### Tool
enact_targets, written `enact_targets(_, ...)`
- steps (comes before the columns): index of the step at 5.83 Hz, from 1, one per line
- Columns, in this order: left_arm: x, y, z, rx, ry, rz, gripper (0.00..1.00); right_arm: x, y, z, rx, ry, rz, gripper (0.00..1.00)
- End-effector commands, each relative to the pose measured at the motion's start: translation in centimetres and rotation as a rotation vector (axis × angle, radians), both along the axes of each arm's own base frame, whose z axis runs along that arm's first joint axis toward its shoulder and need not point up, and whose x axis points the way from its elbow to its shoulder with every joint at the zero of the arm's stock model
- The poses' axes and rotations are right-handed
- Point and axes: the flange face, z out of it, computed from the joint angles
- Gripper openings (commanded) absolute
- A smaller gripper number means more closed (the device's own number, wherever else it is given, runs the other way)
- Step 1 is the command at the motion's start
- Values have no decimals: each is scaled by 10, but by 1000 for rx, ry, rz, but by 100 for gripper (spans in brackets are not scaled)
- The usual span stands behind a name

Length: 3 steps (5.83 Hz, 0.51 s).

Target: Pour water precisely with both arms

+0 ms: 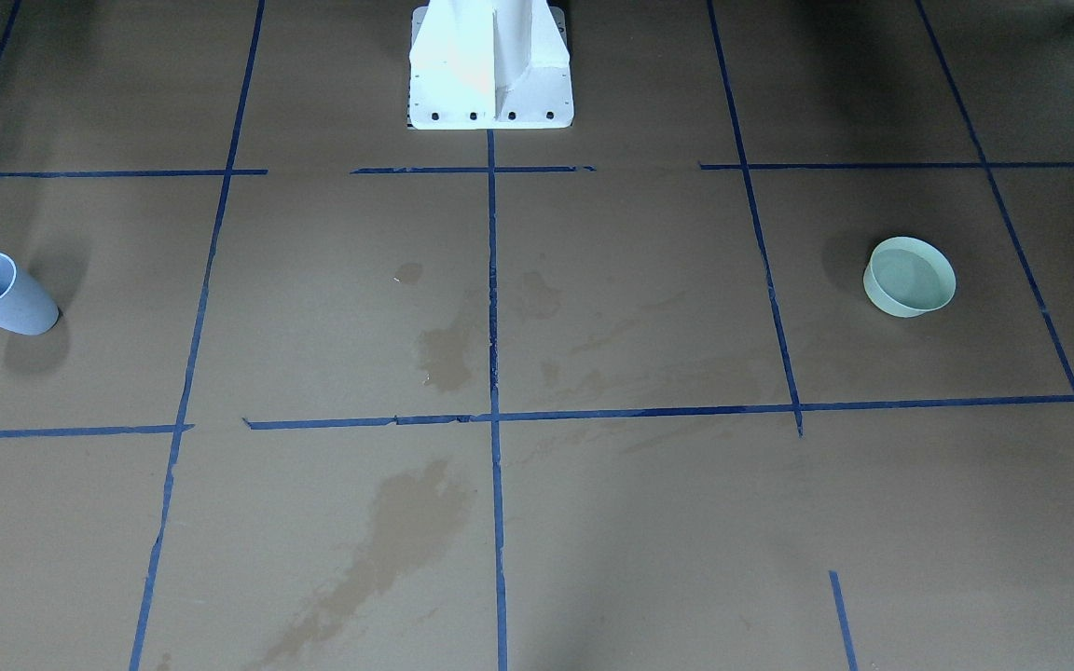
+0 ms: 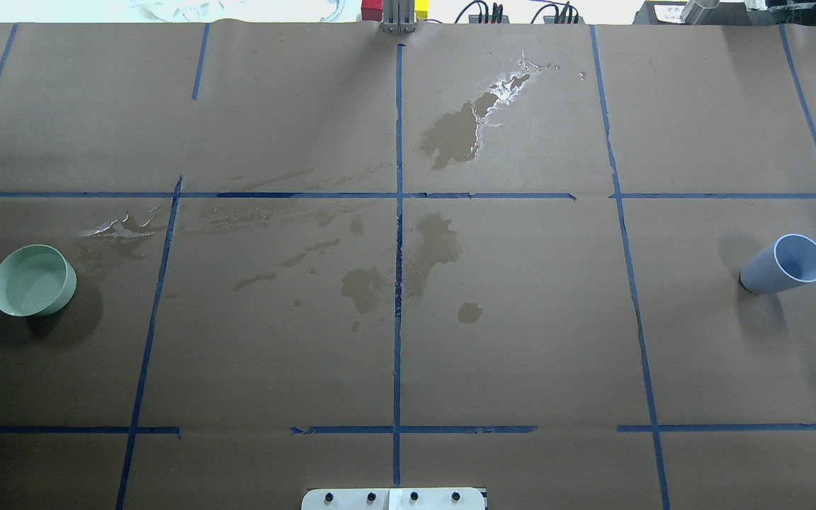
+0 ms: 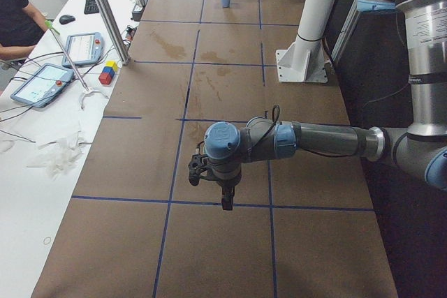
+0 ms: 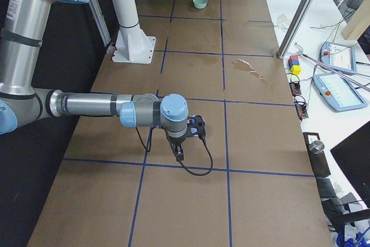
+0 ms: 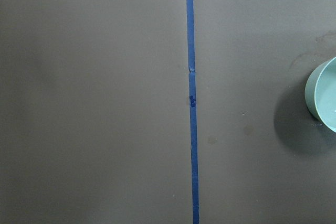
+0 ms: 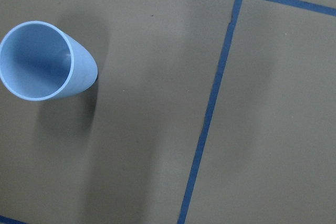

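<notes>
Brown paper marked with blue tape lines covers the desk [image 2: 521, 319]. A pale green round bowl [image 2: 32, 280] stands near the left tool [image 3: 226, 204], and an upright light blue plastic cup [image 2: 783, 265] stands near the right tool [image 4: 179, 154]. What either container holds is unclear. Whether either tool is open cannot be told. A sheen of water [image 2: 503, 91] glints on the paper, well apart from both tools.

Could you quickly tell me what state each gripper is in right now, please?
Left gripper: cannot be told, shows only in a side view.
Right gripper: cannot be told, shows only in a side view.
</notes>
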Motion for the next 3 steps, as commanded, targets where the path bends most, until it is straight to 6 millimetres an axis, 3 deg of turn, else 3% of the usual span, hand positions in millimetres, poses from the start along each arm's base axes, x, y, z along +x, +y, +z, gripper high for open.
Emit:
enact_targets(1, -1, 1, -4, 24, -11, 8, 100, -3, 1, -4, -25, 1, -4, 100)
enact_targets(3, 0, 5, 2, 8, 0, 5, 100, -3, 0, -11, -11, 0, -4, 100)
